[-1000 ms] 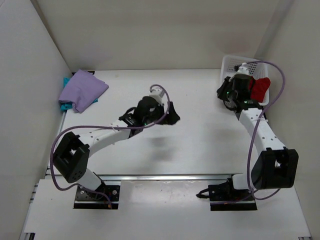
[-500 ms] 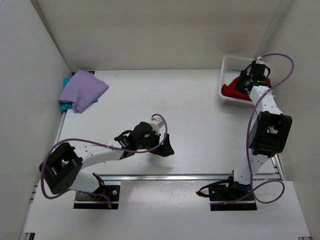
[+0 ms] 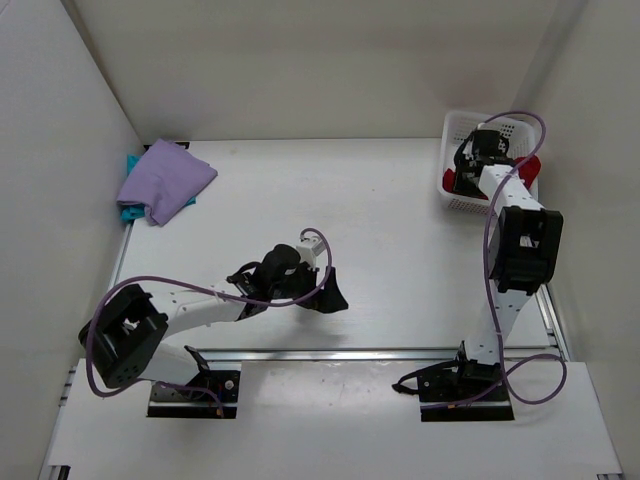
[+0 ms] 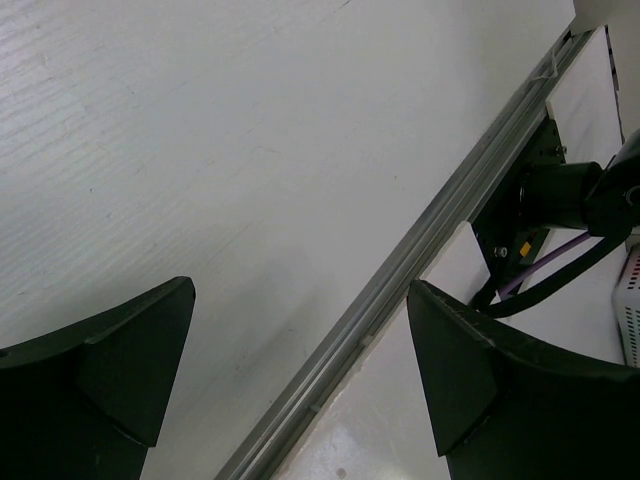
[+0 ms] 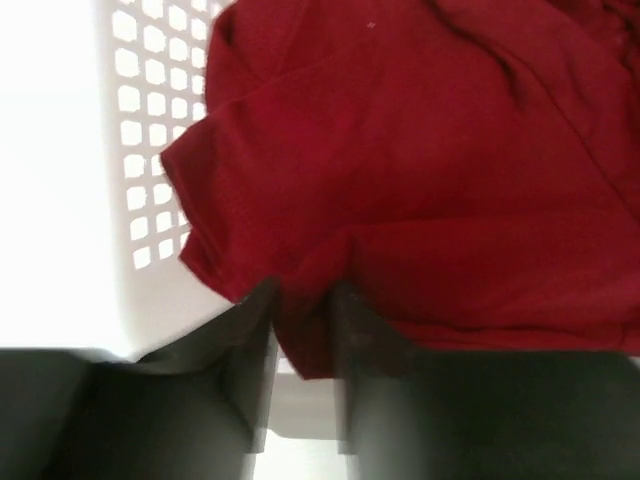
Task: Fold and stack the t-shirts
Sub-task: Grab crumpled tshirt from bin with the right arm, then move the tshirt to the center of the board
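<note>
A deep red t-shirt (image 5: 420, 150) lies crumpled in the white lattice basket (image 5: 140, 150) at the far right of the table. My right gripper (image 5: 305, 290) reaches down into the basket (image 3: 460, 125), its fingers pinched on a fold at the shirt's edge. From above, little of the red t-shirt (image 3: 528, 165) shows beside the right gripper (image 3: 465, 172). A lavender t-shirt (image 3: 165, 178) lies folded on a teal one (image 3: 130, 212) at the far left. My left gripper (image 3: 330, 290) hovers wide open and holds nothing, low over the table's near middle (image 4: 300, 283).
The table's metal front rail (image 4: 400, 270) runs diagonally under the left gripper, with the right arm's base and purple cable (image 4: 560, 260) beyond it. White walls close the table in at the left, back and right.
The right arm shifted sideways at the basket and dipped into it; its jaws opened and then closed on the red shirt. The left arm drew back toward the near edge, then held still.
</note>
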`<state>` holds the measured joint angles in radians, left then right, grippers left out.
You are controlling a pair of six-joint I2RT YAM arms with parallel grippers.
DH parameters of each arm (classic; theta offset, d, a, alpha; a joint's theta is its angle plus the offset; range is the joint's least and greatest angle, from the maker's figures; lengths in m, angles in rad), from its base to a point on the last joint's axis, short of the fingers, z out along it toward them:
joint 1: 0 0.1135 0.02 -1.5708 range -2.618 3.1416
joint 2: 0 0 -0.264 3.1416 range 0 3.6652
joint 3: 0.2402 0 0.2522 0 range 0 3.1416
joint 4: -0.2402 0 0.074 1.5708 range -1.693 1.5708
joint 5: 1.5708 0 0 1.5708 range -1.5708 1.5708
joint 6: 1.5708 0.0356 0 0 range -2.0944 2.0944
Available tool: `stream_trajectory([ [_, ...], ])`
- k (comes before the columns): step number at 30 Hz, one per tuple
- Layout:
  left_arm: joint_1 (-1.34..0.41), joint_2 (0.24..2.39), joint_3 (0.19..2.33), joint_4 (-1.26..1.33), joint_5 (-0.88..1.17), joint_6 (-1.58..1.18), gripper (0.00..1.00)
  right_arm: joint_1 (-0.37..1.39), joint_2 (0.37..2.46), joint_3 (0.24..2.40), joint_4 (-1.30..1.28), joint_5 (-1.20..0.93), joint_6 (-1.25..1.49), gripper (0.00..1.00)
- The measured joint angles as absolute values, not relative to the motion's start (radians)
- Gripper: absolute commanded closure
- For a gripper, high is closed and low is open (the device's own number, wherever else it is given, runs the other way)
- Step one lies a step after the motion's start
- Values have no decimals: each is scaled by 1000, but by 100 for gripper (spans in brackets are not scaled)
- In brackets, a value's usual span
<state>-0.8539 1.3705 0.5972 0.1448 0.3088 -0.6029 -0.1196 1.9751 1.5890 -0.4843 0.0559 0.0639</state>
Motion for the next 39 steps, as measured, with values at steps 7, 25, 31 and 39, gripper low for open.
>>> stream_trajectory([
  [7, -849, 1373, 597, 161, 319, -612, 1, -128, 1981, 1648, -505, 86, 80, 100],
  [25, -588, 1335, 581, 217, 405, -749, 1, 281, 1367, 1946, -415, -7, 86, 100],
  [31, -364, 1177, 509, 240, 428, -823, 2, 421, 1375, 2084, -405, -138, 95, 100],
  [39, -237, 1074, 585, 157, 405, -777, 24, 336, 1356, 1882, -281, -344, 224, 100],
])
